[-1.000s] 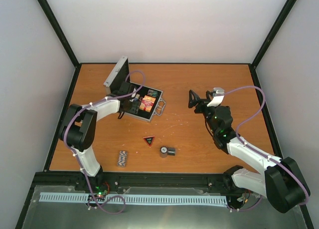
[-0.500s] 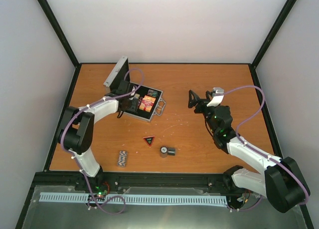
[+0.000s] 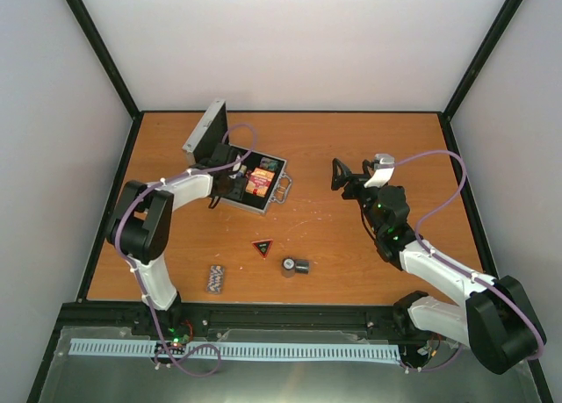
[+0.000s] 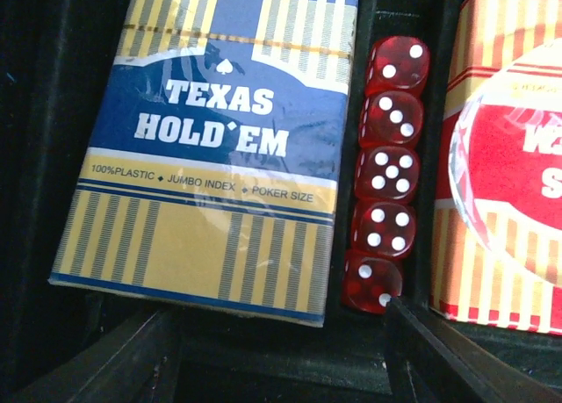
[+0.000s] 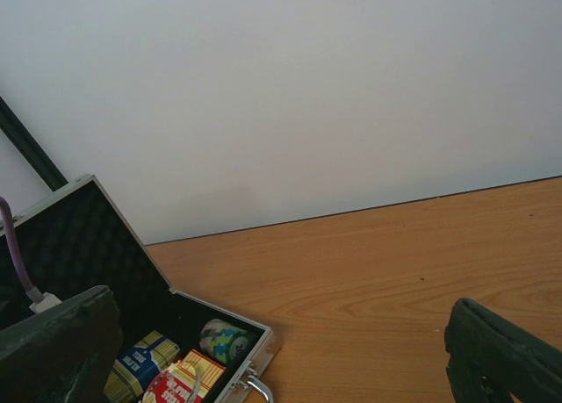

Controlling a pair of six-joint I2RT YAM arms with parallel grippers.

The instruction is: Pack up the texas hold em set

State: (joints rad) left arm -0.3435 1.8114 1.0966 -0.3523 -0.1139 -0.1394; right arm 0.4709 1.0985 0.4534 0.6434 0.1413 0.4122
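The silver case (image 3: 274, 195) lies open at the back left, its lid (image 3: 205, 129) raised. In it are a blue Texas Hold'em card box (image 4: 211, 148), a row of red dice (image 4: 391, 175) and a red card box (image 4: 505, 157). My left gripper (image 3: 230, 185) is down in the case, open and empty, its fingers (image 4: 457, 359) at the near edge of the blue box and the dice. My right gripper (image 3: 344, 176) is open and empty, raised right of the case. A roll of chips (image 5: 224, 340) sits by the handle (image 5: 256, 389).
On the table in front of the case lie a red-edged black triangle (image 3: 262, 247), round buttons (image 3: 294, 266) and a stack of striped chips (image 3: 215, 278). Black frame posts and white walls bound the table.
My left arm shifted slightly over the case and came back. The right arm and the loose pieces have not moved.
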